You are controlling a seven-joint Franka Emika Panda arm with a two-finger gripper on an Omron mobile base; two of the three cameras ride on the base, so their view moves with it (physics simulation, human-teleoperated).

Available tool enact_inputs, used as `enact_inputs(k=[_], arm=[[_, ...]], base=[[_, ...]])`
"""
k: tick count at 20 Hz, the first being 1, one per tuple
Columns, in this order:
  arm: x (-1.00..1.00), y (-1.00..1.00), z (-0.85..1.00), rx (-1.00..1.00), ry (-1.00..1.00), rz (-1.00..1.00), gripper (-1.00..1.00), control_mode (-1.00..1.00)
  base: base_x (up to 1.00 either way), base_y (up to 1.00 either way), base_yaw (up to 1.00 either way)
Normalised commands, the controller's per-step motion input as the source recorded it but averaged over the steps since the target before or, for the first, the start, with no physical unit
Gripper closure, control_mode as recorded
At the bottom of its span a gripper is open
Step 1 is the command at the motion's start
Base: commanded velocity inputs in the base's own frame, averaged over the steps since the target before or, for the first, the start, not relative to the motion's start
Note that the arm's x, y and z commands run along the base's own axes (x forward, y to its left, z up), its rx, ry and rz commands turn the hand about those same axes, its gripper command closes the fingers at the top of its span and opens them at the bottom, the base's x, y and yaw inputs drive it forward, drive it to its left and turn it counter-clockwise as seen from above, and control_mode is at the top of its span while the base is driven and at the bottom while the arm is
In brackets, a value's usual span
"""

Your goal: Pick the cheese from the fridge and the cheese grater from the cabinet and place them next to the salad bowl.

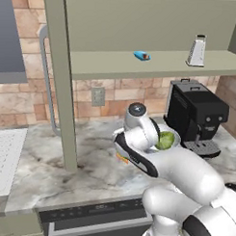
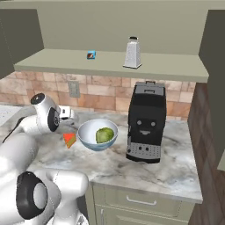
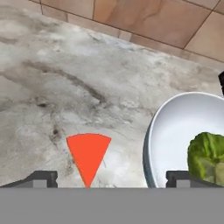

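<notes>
One salad bowl on the marble counter, one green leafy lump of salad sitting inside, toward its right side in the right base view. One cheese wedge flat on the counter just left of the bowl, close but not touching as far as the hand view shows. Orange-red face up.

Up above, open cabinet with one cheese grater standing upright on the shelf, and one small blue object lying further left on the same shelf, well apart from the grater.

One black coffee machine on the counter right beside the bowl, directly under the grater. Wall outlet on the brick backsplash behind.

Tool hanging over the counter, above the cheese and the bowl's left rim. Fingertips spread wide, nothing between them, cheese lying in the gap below.

Cabinet door swung open, edge-on at the left in the left base view, grey bar handle behind it.
</notes>
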Motion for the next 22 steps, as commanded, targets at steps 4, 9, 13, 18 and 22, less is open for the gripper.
enact_inputs(k=[4,9,13,18,22], arm=[[-0.31,-0.27,0.43,0.08,-0.16,0.00,-1.00,-1.00],[-0.32,-0.29,0.53,0.17,-0.11,-0.01,-1.00,-1.00],[-0.28,-0.26,0.62,0.16,0.00,-0.07,-1.00,-1.00],[-0.23,-0.22,0.58,0.15,0.03,-0.07,-1.00,-1.00],[-0.22,-0.23,0.62,0.02,0.02,-0.15,-1.00,-1.00]], base=[[0.00,0.00,0.00],[0.00,0.00,0.00],[0.00,0.00,0.00],[0.00,0.00,0.00],[0.00,0.00,0.00]])
